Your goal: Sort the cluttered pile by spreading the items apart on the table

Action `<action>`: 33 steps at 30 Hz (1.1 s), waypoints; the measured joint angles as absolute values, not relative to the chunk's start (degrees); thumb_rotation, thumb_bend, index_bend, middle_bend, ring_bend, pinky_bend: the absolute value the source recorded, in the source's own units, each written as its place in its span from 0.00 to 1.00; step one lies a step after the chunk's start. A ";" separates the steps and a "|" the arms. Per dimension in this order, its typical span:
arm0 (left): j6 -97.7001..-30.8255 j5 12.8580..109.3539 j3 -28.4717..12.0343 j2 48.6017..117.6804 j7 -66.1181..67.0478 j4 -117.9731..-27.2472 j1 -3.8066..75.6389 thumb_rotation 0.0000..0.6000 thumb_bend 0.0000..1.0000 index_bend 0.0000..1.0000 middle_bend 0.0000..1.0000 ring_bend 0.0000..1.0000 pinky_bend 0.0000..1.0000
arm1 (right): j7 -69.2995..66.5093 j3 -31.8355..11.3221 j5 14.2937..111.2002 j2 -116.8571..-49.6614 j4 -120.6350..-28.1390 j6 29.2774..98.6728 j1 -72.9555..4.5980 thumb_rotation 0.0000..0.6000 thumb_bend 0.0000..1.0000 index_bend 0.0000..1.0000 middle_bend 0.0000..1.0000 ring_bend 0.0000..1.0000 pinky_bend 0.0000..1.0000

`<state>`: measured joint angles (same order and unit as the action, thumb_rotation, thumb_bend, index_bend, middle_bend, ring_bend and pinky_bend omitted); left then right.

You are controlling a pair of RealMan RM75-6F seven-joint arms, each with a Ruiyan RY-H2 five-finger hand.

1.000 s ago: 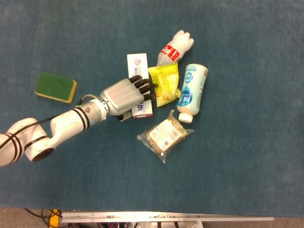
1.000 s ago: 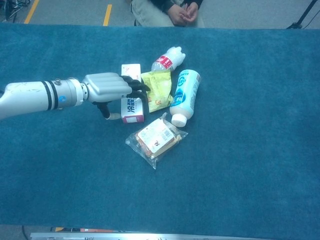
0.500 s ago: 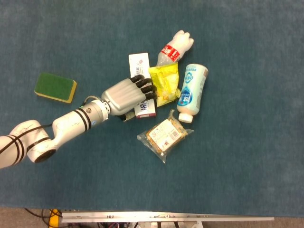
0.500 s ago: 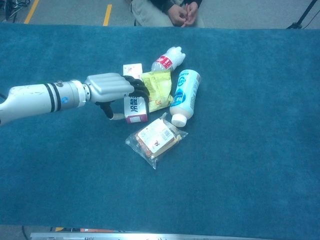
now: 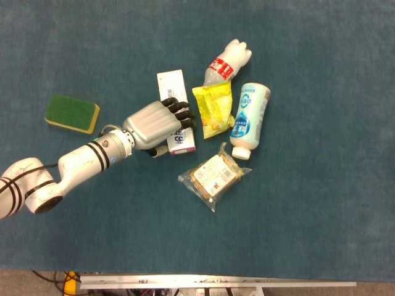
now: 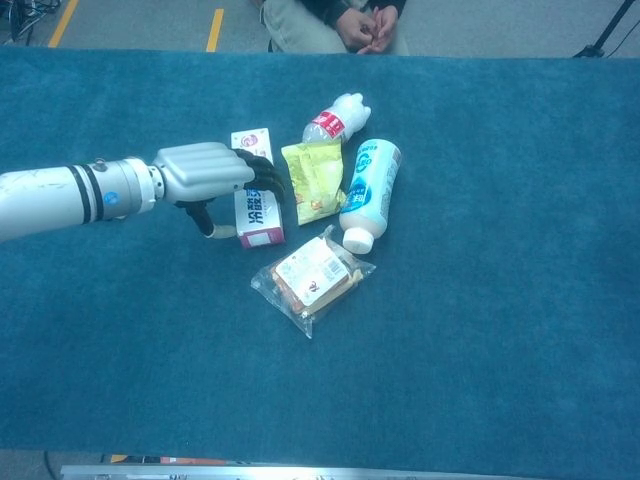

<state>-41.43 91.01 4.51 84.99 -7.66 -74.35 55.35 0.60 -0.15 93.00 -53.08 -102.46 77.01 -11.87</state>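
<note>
Box half out of the pile

Your left hand (image 5: 154, 122) grips the box (image 5: 176, 111), fingers curled over it, just left of the yellow packet (image 5: 213, 110); drag carelessly and those fingertips could snag that packet along.

white carton box (image 6: 257, 203): dark print, unreadable | clear plastic bottle's red label (image 5: 221, 66): illegible | white bottle's blue label (image 5: 247, 115): illegible
</note>
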 measured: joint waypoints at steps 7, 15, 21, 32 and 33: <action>-42.57 91.24 4.74 83.94 -7.69 -74.25 54.63 1.00 0.36 0.54 0.42 0.39 0.46 | 0.64 -0.17 93.13 -53.11 -102.53 77.21 -11.78 1.00 0.15 0.46 0.50 0.42 0.40; -43.06 92.19 6.12 80.57 -6.96 -75.14 53.91 1.00 0.36 0.54 0.43 0.39 0.47 | 0.63 -0.29 93.18 -53.26 -102.52 77.10 -11.92 1.00 0.15 0.46 0.50 0.42 0.40; -43.61 93.02 7.64 77.40 -5.94 -76.37 52.92 1.00 0.36 0.54 0.43 0.39 0.47 | 0.66 -0.30 93.25 -53.36 -102.54 76.89 -12.07 1.00 0.15 0.46 0.50 0.42 0.40; -43.46 92.86 9.68 72.76 -4.40 -77.20 50.70 1.00 0.36 0.54 0.43 0.39 0.47 | 0.61 -0.28 93.50 -53.34 -102.72 77.13 -12.03 1.00 0.14 0.46 0.50 0.42 0.40; -43.38 92.75 9.75 72.49 -4.37 -77.13 50.56 1.00 0.36 0.54 0.43 0.39 0.47 | 0.60 -0.26 93.54 -53.31 -102.74 77.17 -12.00 1.00 0.14 0.46 0.50 0.42 0.40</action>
